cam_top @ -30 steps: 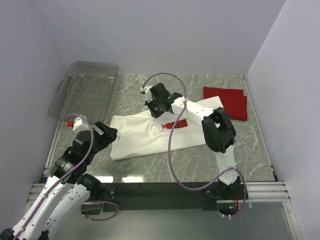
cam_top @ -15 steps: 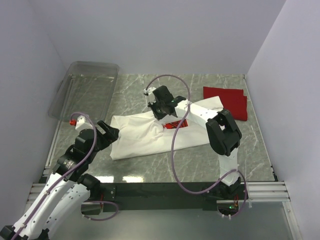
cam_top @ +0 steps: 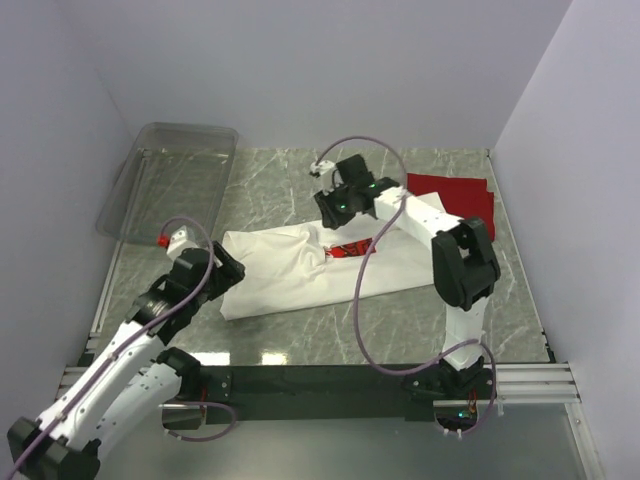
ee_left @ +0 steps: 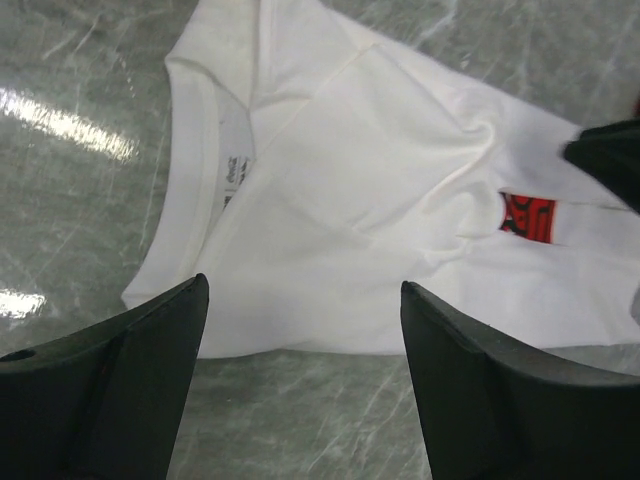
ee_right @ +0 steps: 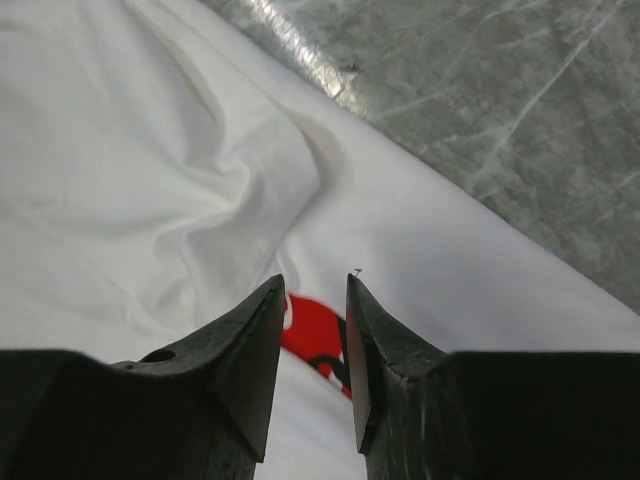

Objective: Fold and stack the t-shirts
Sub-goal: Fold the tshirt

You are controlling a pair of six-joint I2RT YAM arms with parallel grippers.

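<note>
The white t-shirt (cam_top: 285, 268) lies partly folded across the middle of the table, its red square graphic (cam_top: 350, 249) facing up. The plain red t-shirt (cam_top: 455, 200) lies folded at the back right. My left gripper (cam_top: 228, 270) is open and empty at the white shirt's left end. In the left wrist view the left gripper (ee_left: 304, 285) frames the shirt's near edge (ee_left: 350, 180), collar at the left. My right gripper (cam_top: 335, 205) hovers over the shirt's back edge. In the right wrist view the right gripper (ee_right: 315, 280) is narrowly open and holds nothing above the graphic (ee_right: 310, 335).
A clear plastic bin (cam_top: 175, 180) stands at the back left. Grey marble tabletop (cam_top: 300, 320) shows in front of the shirt. Walls close in the left, back and right sides.
My right gripper has lifted off the shirt's middle and moved right and back. My left gripper has lowered at the shirt's left end.
</note>
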